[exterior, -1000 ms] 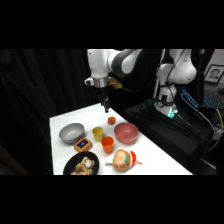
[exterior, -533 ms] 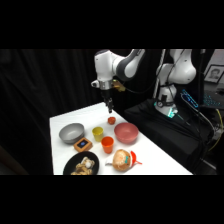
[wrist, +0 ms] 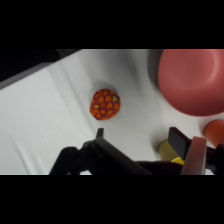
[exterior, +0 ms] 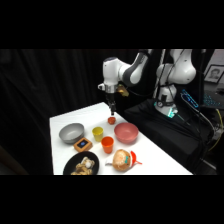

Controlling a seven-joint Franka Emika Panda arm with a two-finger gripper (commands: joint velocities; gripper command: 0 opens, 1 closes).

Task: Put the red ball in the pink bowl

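Evidently early: red ball (wrist: pixel 105 104) rests on the table (exterior: pixel 65 122), near the empty pink bowl (exterior: pixel 126 132); jaws (wrist: pixel 142 140) hover above it, apparently spread, holding nothing. Grasp and transfer remain.

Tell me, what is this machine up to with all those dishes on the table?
A white robot arm hangs its tool just above a small red-orange ball with a honeycomb pattern, which lies on the white table. The tool's fingers stand apart and hold nothing. The ball is not yet picked up. A round pink bowl sits empty close beside the ball, with a yellow cup and an orange cup nearby.
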